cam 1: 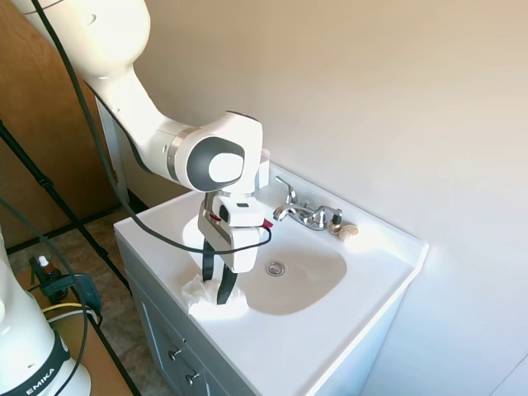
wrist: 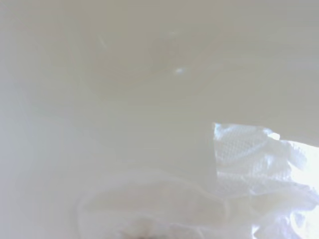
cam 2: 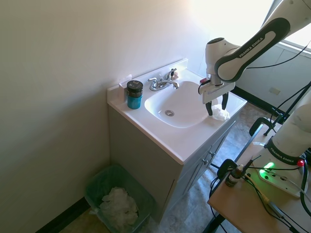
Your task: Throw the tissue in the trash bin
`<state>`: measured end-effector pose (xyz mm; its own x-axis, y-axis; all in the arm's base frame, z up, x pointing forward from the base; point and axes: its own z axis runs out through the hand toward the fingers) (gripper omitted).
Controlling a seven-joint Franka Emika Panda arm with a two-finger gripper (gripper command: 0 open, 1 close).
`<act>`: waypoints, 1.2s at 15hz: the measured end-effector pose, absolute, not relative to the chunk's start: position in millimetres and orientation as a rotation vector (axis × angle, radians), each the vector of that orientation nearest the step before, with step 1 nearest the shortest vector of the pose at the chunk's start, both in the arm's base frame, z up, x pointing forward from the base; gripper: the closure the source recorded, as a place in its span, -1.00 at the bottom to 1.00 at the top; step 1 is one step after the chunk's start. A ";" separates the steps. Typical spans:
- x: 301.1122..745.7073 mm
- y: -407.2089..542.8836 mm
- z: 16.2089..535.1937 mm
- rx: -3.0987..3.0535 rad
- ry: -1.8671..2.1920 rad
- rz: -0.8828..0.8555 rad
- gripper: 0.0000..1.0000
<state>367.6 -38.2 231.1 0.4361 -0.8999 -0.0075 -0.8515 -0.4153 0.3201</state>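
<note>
The tissue [cam 1: 213,299] is lying on the white vanity top [cam 1: 330,338], on the front rim beside the sink basin [cam 1: 301,280] and close to the counter's front edge. It is seen as a crumpled white wad, and in the wrist view its wrinkled, dimpled paper [wrist: 259,174] is filling the lower part of the picture, with the pale basin blurred behind it.

The gripper [cam 1: 216,280] is being held at a slight tilt over the tissue, its two dark fingers [cam 1: 225,285] reaching into the wad, one on either side of it. The fingers are being kept wide apart with the paper between them; the paper is not being pinched. In the second exterior view the same pose is shown from the other side, the gripper [cam 2: 216,108] standing at the tissue [cam 2: 221,114].

Behind the basin, a chrome faucet [cam 1: 304,213] is standing, and a small beige shell-like lump [cam 1: 346,231] is resting just beside it. At the counter's far end a blue jar with a dark lid [cam 2: 134,94] is being shown near the wall. On the floor beside the cabinet, well apart from the tissue, the green trash bin [cam 2: 99,187] is standing with white crumpled paper [cam 2: 119,206] already in it.
</note>
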 end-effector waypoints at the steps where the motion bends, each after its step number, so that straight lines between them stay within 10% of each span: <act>1: 368.3 -37.6 230.8 2.428 -1.516 -0.254 1.00; 18: 392.0 31.7 292.5 2.583 -1.494 -0.072 1.00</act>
<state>392.0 31.7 292.5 0.5008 -0.8648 0.0365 -0.8572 -0.4897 0.1594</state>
